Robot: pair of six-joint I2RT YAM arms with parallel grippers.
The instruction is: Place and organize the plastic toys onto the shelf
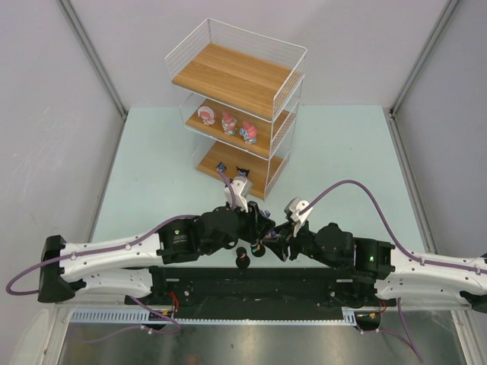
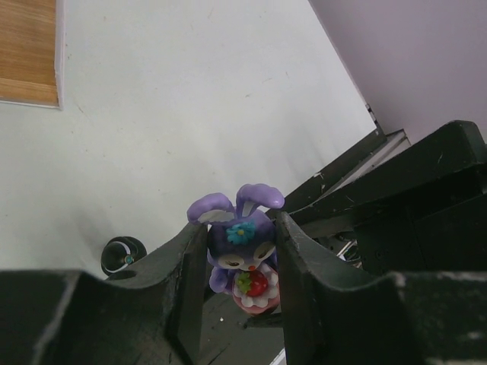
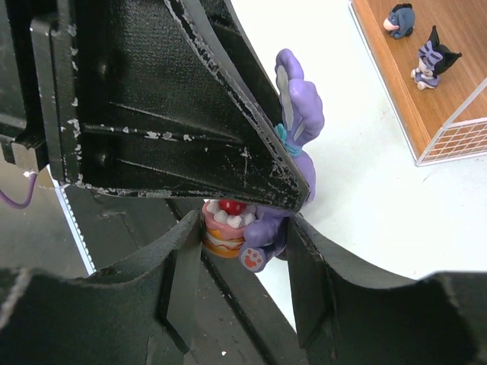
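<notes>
Top overhead; wrist views close, share bunny (image 2: pixel 242 255).

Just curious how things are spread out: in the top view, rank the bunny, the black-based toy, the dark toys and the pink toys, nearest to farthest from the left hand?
1. The bunny, inside the left hand.
2. The black-based toy, on the table beside it.
3. The dark toys, on the bottom board.
4. The pink toys, on the middle board.

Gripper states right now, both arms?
Left gripper: closed on the purple bunny.
Right gripper: around the bunny's base, grip cannot be told.
</notes>
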